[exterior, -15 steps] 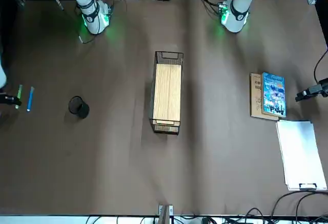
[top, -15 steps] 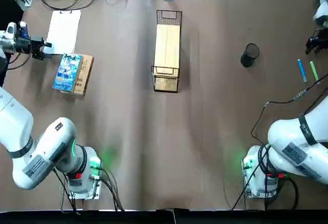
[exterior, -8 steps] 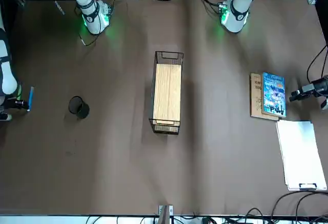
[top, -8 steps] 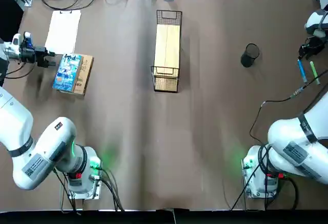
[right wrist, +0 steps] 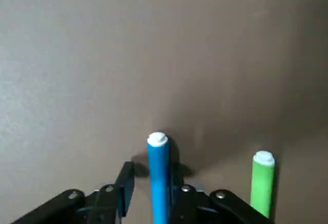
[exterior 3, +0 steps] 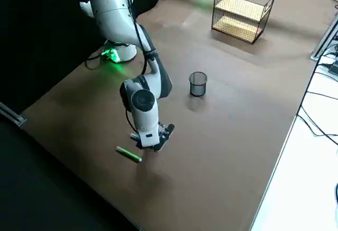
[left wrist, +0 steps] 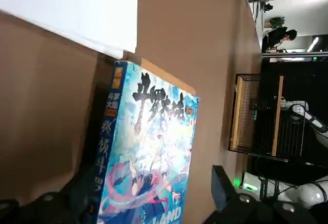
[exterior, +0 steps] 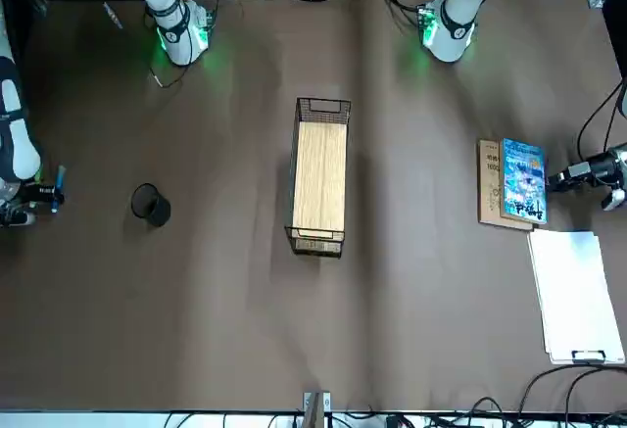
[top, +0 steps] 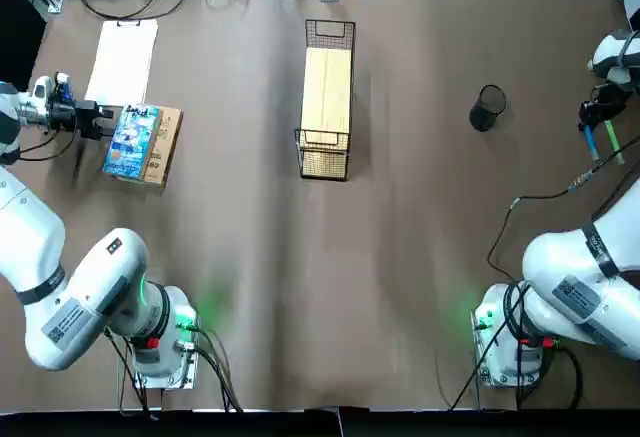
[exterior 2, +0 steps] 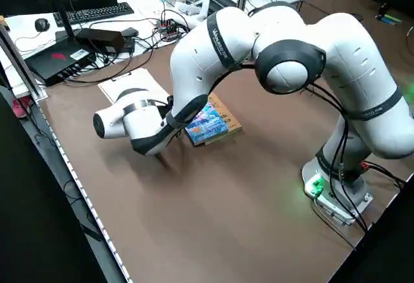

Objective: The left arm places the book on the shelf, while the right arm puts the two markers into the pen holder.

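Observation:
The light blue book [top: 131,141] lies on a tan book [top: 167,145] at the table's left side. My left gripper [top: 102,119] is low at the blue book's outer end. In the left wrist view its open fingers [left wrist: 219,180] straddle the cover [left wrist: 154,147]. The wire shelf [top: 327,97] with its wooden top stands mid-table, and the black pen holder [top: 487,107] stands to its right. My right gripper [top: 596,115] is down over the blue marker [right wrist: 158,172], open, with a finger on each side. The green marker [right wrist: 263,183] lies beside it.
A white clipboard [top: 124,59] lies just beyond the books. Cables run along the far table edge, and a black cable [top: 545,197] trails from the right arm across the table. Bare brown table lies between the shelf and both arm bases.
The left gripper has slid closer to the blue book's end. The right gripper has come in from the table's right edge and dropped over the blue marker.

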Tool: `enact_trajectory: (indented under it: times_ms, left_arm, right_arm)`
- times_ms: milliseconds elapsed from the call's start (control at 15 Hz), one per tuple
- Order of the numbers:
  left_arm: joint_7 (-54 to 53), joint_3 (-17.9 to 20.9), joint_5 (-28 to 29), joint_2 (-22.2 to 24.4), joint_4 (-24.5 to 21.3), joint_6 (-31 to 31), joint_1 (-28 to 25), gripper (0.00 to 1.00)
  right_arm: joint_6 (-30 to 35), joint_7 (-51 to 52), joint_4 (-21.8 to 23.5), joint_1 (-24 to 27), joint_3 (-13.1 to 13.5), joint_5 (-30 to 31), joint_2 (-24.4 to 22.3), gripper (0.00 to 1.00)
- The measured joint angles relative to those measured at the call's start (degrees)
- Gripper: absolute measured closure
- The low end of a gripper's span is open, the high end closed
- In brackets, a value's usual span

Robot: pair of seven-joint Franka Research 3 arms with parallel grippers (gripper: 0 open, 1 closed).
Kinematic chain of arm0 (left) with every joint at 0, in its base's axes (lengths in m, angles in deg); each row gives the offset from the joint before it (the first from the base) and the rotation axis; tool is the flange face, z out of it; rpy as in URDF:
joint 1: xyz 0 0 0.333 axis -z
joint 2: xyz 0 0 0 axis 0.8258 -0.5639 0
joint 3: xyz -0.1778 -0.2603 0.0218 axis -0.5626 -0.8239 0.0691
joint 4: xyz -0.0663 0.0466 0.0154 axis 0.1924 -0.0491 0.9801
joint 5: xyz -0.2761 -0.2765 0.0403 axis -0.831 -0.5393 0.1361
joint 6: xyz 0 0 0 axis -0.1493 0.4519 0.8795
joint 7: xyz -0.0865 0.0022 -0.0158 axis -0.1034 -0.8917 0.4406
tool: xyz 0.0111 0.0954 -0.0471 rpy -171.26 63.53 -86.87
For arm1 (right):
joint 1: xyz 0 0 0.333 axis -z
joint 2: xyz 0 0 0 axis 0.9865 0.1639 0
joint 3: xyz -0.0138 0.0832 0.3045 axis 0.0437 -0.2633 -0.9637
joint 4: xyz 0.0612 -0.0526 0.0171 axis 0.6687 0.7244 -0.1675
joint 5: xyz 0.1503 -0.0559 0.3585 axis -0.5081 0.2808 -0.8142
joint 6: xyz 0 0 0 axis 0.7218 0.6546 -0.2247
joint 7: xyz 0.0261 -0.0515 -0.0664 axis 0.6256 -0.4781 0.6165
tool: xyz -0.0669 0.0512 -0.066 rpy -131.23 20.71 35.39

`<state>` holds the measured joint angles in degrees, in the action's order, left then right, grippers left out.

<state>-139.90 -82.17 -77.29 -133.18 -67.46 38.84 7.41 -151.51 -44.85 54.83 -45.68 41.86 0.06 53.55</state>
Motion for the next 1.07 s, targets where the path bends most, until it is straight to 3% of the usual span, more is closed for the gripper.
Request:
enact_trajectory:
  times_ms: [67,200,600,933,1067]
  left_arm:
    - [0.0,0.0,0.0,-0.2,0.0,0.0,0.0,0.0]
    - [0.0,0.0,0.0,-0.5,0.0,0.0,0.1,0.0]
    - [-0.2,0.0,0.0,-1.4,0.0,0.0,0.4,0.0]
    - [-2.8,-0.1,0.0,-2.5,0.1,-0.1,0.5,0.01]
    - [-2.8,-0.2,0.0,-2.6,0.1,-0.1,0.6,0.18]
  right_arm:
    - [0.0,0.6,0.0,0.2,0.0,0.0,0.0,0.63]
    - [0.0,1.1,0.1,0.4,0.0,0.0,0.0,0.81]
    - [0.8,7.0,-0.2,0.2,-0.4,0.0,0.0,0.83]
    - [15.1,14.0,-3.9,-4.7,-4.7,0.0,-5.7,0.83]
    - [19.9,14.8,-4.5,-5.4,-8.0,0.0,-8.5,0.83]
